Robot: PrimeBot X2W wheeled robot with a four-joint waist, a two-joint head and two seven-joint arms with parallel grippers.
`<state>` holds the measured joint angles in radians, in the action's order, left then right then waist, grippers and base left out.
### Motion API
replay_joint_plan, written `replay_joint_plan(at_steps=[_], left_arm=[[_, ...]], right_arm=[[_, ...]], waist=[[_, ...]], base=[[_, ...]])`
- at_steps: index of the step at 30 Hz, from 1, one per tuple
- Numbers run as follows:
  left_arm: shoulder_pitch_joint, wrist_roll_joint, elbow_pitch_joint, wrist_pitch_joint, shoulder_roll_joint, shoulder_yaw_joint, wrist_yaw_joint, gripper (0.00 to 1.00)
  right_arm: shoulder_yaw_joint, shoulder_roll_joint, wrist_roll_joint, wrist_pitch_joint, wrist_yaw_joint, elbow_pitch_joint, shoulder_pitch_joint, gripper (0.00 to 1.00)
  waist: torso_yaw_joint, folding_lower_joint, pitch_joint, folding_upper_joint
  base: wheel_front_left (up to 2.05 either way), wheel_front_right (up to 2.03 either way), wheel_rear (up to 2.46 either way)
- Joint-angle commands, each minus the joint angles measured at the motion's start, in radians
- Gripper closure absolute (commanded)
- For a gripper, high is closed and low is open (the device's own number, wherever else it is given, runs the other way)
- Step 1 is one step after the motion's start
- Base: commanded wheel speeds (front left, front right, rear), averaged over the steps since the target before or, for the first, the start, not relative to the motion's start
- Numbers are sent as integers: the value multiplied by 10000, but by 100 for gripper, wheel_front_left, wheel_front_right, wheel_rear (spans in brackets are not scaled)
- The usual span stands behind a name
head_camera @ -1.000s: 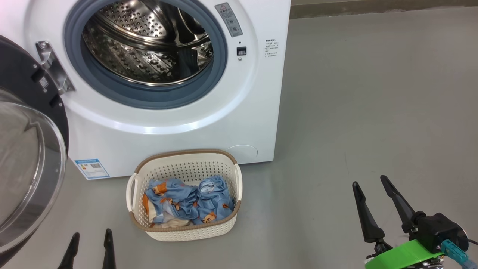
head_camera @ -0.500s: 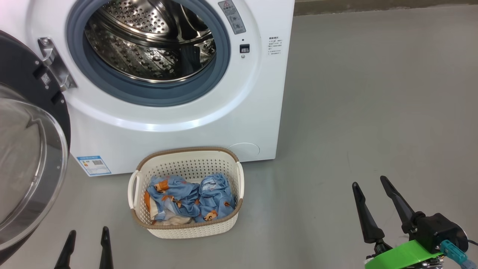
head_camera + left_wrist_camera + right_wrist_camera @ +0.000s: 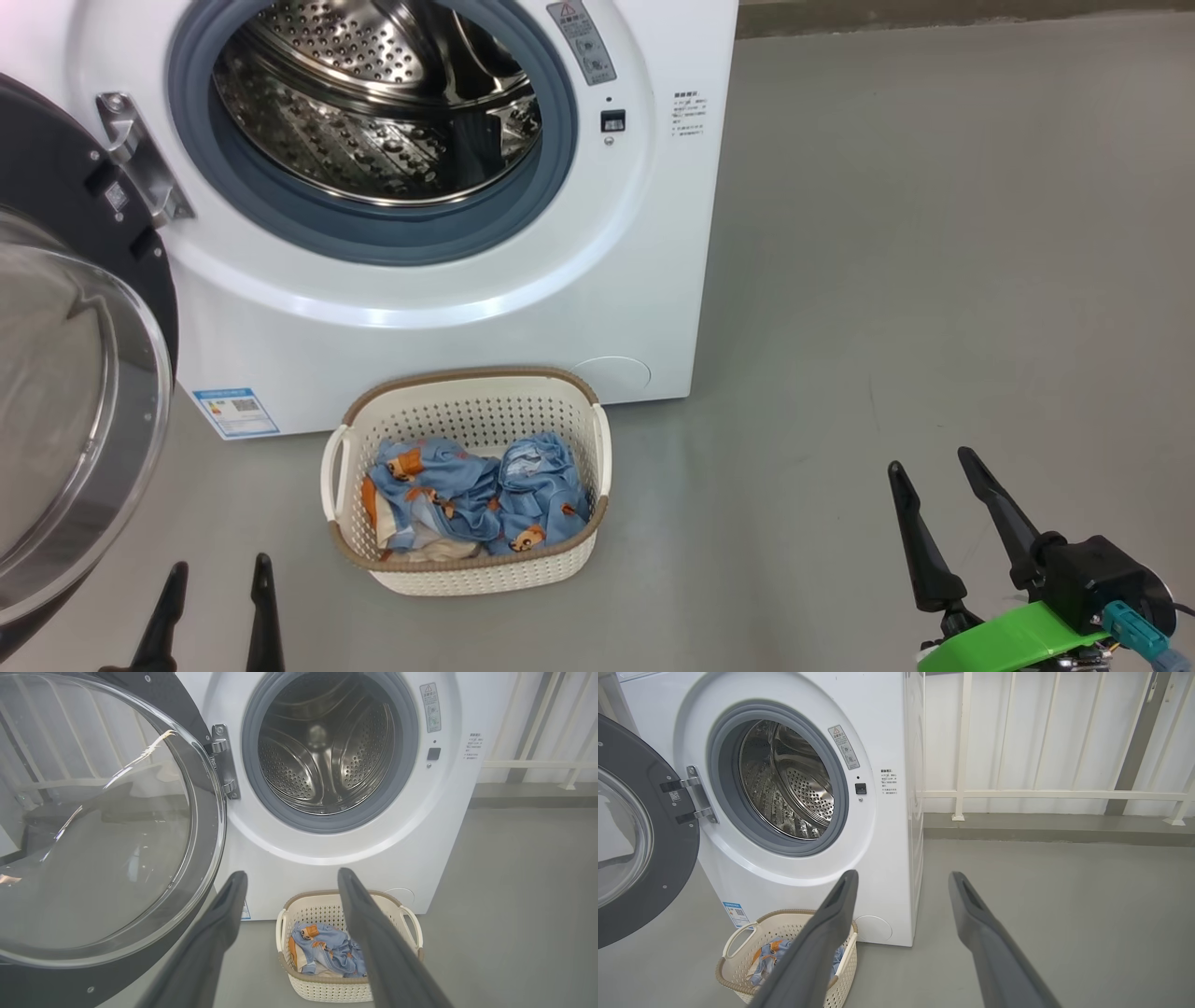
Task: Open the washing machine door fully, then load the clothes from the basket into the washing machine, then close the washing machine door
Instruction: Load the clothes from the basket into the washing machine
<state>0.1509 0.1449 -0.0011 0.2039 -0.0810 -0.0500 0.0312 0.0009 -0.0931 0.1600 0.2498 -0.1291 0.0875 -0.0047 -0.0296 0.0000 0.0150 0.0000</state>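
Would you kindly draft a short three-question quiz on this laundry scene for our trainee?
1. True or false: the door stands open.
2. The clothes lie: A in the drum, B in the basket, C on the floor.
3. Fill in: the left gripper and right gripper are both ____.
Key: 1 true; 2 B; 3 open.
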Motion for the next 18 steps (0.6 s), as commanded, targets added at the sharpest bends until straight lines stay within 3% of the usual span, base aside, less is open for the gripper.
replay_joint_plan(at_steps=[1,18], left_arm=[[-457,-76,-354,125,-131,-288,78,0],[-548,34,-284,125,-218,-229,221,0]], right_arm=[[215,-16,-90,120,-16,-209,-159,0],[247,-41,-98,120,-16,-216,-195,0]], waist=[[6,0,-11,0],[102,0,118,0]], base=[[0,0,0],[9,-9,0]])
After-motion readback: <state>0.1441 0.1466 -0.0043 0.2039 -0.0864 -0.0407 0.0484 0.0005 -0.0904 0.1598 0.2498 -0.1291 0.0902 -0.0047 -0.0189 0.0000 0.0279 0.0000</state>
